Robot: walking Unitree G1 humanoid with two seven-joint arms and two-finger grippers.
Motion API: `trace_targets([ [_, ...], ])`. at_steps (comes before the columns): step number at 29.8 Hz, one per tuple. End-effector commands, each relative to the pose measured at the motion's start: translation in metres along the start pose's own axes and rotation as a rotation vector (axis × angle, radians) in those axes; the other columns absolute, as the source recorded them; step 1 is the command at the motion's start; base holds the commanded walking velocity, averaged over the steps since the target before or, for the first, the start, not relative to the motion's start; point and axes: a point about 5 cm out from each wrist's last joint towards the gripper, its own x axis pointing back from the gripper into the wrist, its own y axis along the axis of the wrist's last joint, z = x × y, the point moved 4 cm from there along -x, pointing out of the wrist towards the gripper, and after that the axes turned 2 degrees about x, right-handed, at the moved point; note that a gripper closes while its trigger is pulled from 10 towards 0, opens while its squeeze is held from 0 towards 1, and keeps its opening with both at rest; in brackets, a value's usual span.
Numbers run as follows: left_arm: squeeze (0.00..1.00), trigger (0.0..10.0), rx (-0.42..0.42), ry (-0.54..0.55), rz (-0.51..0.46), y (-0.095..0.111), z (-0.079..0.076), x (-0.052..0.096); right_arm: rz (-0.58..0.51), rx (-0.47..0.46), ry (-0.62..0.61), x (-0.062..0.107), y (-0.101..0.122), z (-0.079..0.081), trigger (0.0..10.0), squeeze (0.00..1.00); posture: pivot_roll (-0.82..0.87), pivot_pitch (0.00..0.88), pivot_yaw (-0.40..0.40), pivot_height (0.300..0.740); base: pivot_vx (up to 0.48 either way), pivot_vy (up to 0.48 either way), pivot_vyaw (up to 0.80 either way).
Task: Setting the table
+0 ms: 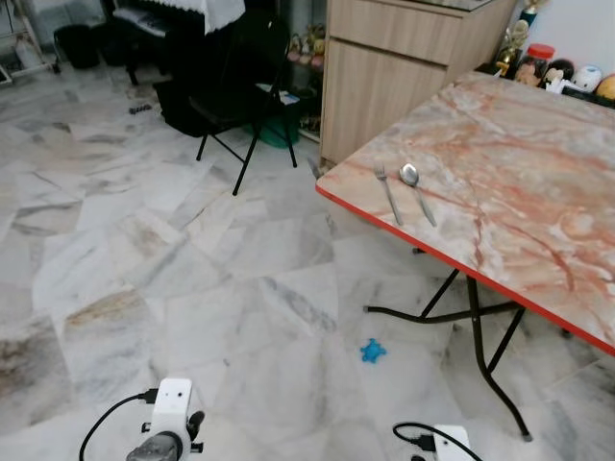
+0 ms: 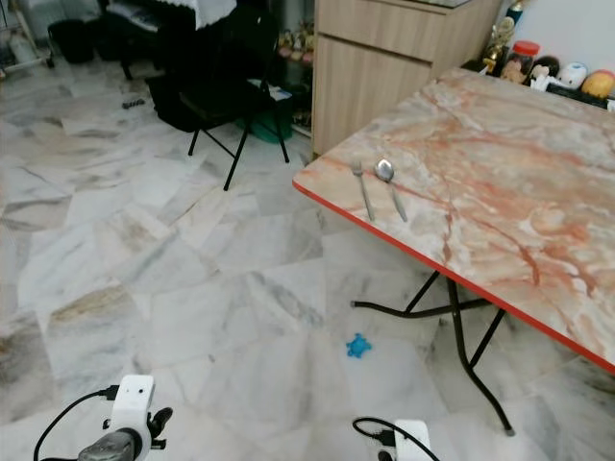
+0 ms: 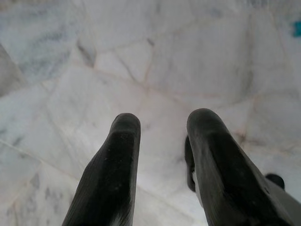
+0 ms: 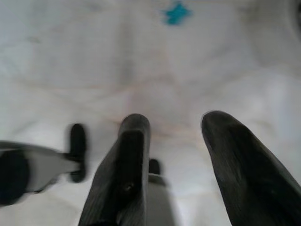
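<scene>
Left eye view: marble-patterned folding table (image 1: pixel 538 182), fork (image 1: pixel 387 191) and spoon (image 1: pixel 416 191) side by side near its corner. Both arms low over tiled floor (image 1: pixel 144 250); left gripper (image 3: pixel 162 141) and right gripper (image 4: pixel 181 136) parted, empty. Probably between placements; next, fetching further tableware.

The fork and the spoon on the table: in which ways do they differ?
The fork ends in thin tines, the spoon in a rounded bowl. The fork lies nearer the table's corner, the spoon just beyond it. Both are silver, lie flat side by side without touching, heads pointing away from the red edge, and no gripper holds them.
</scene>
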Motion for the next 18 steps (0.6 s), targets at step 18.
trace_targets([
  [18,0.00,10.0,-0.004,0.008,0.024,-0.010,-0.001,0.002,-0.433,0.137,-0.023,0.001,0.110,-0.008,10.0,0.00,0.13,0.028,-0.035,0.740,0.000,0.000,0.00],
])
